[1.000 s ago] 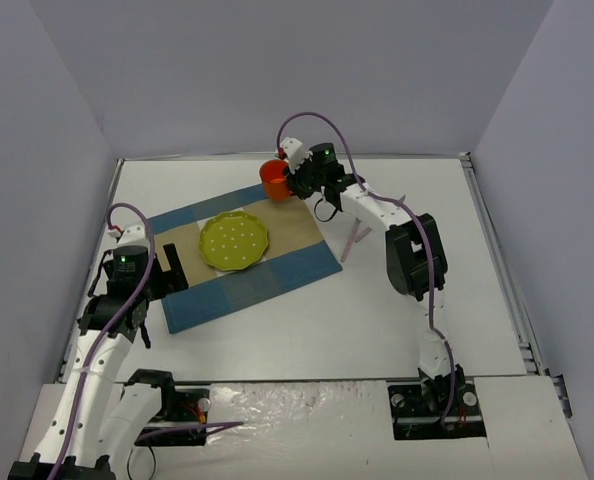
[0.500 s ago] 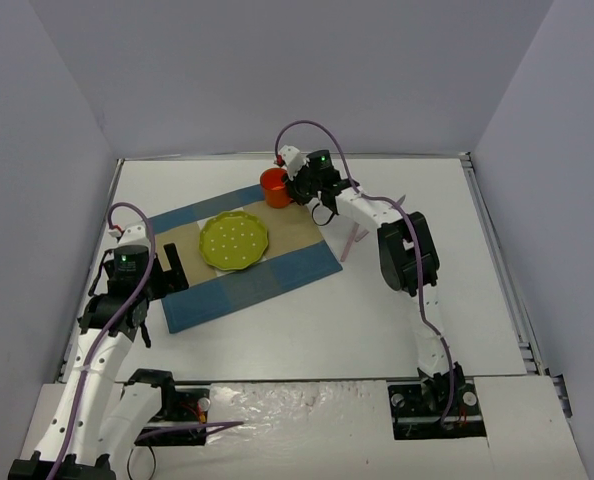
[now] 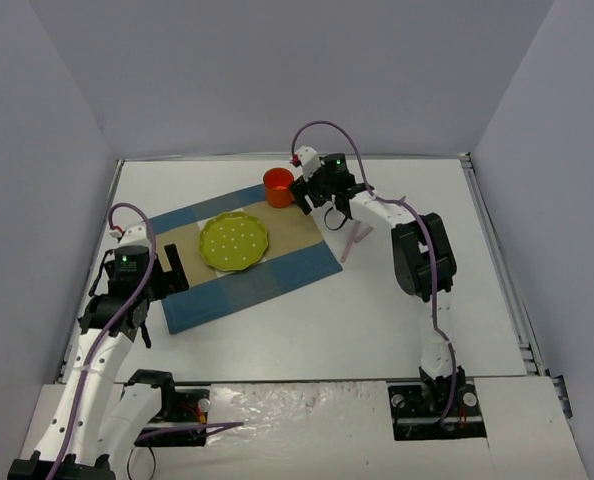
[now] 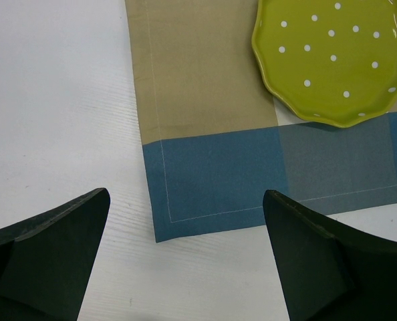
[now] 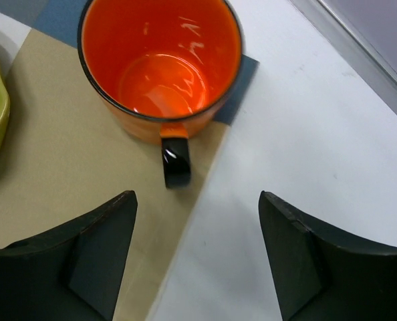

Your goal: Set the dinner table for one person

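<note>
An orange mug (image 3: 277, 187) (image 5: 160, 60) with a black handle (image 5: 175, 162) stands upright on the far right corner of the blue-and-tan placemat (image 3: 247, 262). The mat lies on the white dinner table (image 3: 397, 300). My right gripper (image 3: 305, 190) (image 5: 197, 200) is open just right of the mug, and the handle sits a little ahead of its jaws, untouched. A green dotted plate (image 3: 234, 241) (image 4: 332, 60) rests mid-mat. At the mat's near left corner (image 4: 205, 194) my left gripper (image 3: 172, 268) (image 4: 186, 197) hangs wide open and holds nothing.
A thin pink stick-like item (image 3: 350, 242) lies on the table right of the mat, partly under the right arm. Grey walls close in the table at the back and both sides. A metal rail (image 3: 497, 270) runs along the right edge.
My right gripper let go of the orange mug, opened and drew back to the right. The mug now stands alone on the mat's corner. The left arm has not moved.
</note>
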Controlling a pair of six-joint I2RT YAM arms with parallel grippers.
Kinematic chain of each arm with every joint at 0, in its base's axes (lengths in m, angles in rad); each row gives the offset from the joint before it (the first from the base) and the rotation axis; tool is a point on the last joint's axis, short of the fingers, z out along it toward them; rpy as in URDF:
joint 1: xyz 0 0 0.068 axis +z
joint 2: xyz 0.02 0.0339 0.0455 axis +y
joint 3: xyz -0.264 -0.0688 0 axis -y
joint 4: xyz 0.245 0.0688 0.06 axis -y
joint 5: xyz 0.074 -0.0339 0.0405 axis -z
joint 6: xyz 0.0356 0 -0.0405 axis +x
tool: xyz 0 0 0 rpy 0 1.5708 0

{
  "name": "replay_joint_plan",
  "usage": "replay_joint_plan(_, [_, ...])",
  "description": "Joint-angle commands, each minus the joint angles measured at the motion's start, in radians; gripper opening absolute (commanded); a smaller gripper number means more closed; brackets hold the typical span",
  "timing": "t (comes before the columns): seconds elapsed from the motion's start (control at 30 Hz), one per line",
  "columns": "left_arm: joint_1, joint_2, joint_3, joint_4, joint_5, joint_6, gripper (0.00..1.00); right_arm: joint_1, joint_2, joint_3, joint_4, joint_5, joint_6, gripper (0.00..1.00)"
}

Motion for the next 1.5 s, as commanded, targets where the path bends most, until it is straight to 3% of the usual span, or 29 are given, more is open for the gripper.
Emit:
replay_joint_plan(0.0, [-0.009, 0.001, 0.015, 0.054, -0.009, 0.007, 0.97, -0.055, -0.27, -0.073, 0.095, 0.148, 0.16, 0.73])
replay_joint_plan(0.1, [-0.009, 0.001, 0.016, 0.053, -0.013, 0.006, 0.97, -0.073, -0.351, -0.145, 0.059, 0.316, 0.299, 0.74])
replay_joint_plan(0.2, [-0.011, 0.004, 0.019, 0.046, -0.02, 0.004, 0.97, -0.094, -0.394, -0.214, -0.119, 0.578, 0.514, 0.74])
replay_joint_plan(0.43, [-0.013, -0.004, 0.021, 0.041, -0.016, 0.0, 0.97, -0.109, -0.372, -0.328, -0.255, 0.789, 0.826, 0.7])
replay_joint_plan(0.73, [-0.037, -0.023, 0.021, 0.031, -0.023, -0.004, 0.97, -0.154, -0.234, -0.288, -0.299, 0.766, 0.977, 0.63])
replay_joint_plan(1.1, [-0.055, -0.034, 0.021, 0.028, -0.026, -0.004, 0.97, -0.193, -0.125, -0.276, -0.298, 0.775, 1.05, 0.5])
replay_joint_plan(1.2, [-0.057, -0.033, 0.022, 0.029, -0.028, -0.004, 0.97, -0.214, -0.13, -0.293, -0.298, 0.768, 1.06, 0.42])
replay_joint_plan(1.33, [-0.057, -0.034, 0.022, 0.028, -0.029, -0.004, 0.97, -0.239, -0.167, -0.337, -0.298, 0.77, 1.031, 0.16])
replay_joint_plan(1.47, [-0.057, -0.032, 0.022, 0.032, -0.03, -0.003, 0.97, -0.247, -0.236, -0.377, -0.3, 0.824, 0.941, 0.0])
